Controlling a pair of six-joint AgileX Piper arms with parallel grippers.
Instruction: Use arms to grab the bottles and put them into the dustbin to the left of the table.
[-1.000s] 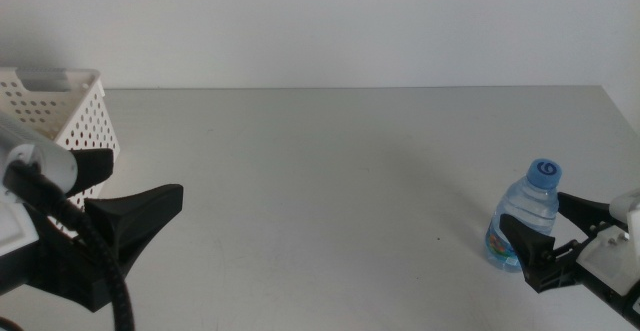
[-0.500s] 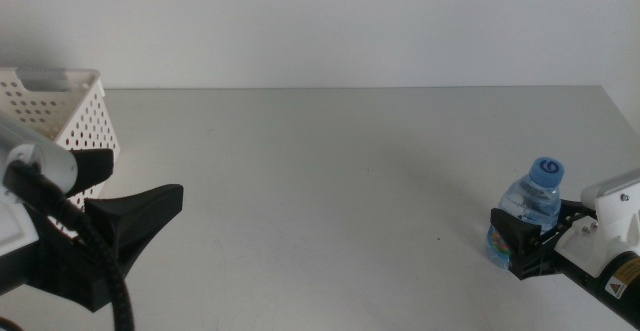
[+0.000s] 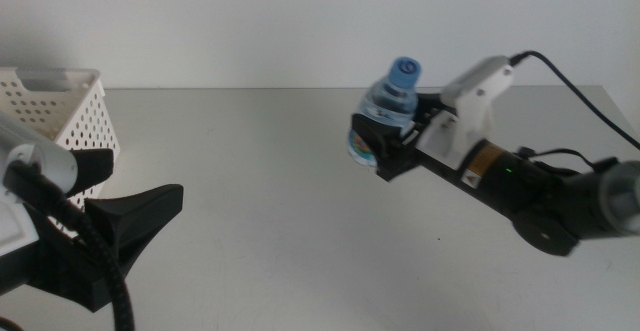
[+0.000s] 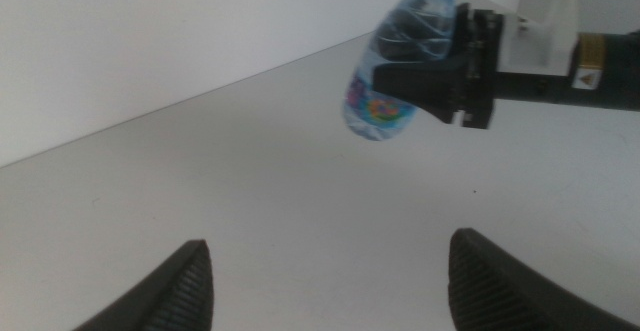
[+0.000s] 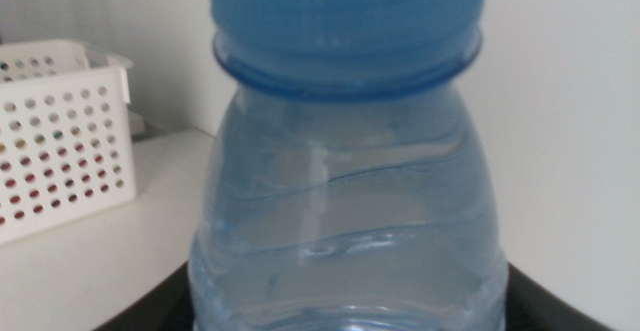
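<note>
My right gripper [image 3: 385,143] is shut on the small clear water bottle with a blue cap [image 3: 382,121] and holds it upright, lifted above the light-grey table [image 3: 280,211] right of centre. The bottle fills the right wrist view [image 5: 345,221] and shows in the left wrist view [image 4: 400,66], held by the right gripper [image 4: 440,76]. My left gripper [image 4: 330,281] is open and empty, raised above the left of the table; it also shows in the middle view [image 3: 150,211]. The white perforated dustbin [image 3: 60,111] stands at the far left. No tea bottle or red can is in view.
The dustbin also shows in the right wrist view [image 5: 60,151], with coloured things dimly visible through its holes. A white wall runs behind the table. The right arm's black cable [image 3: 575,91] arcs above the table's right side.
My right gripper closed on the water bottle at the table's right front, lifted it and carried it up and leftward toward the middle. The left arm has not moved.
</note>
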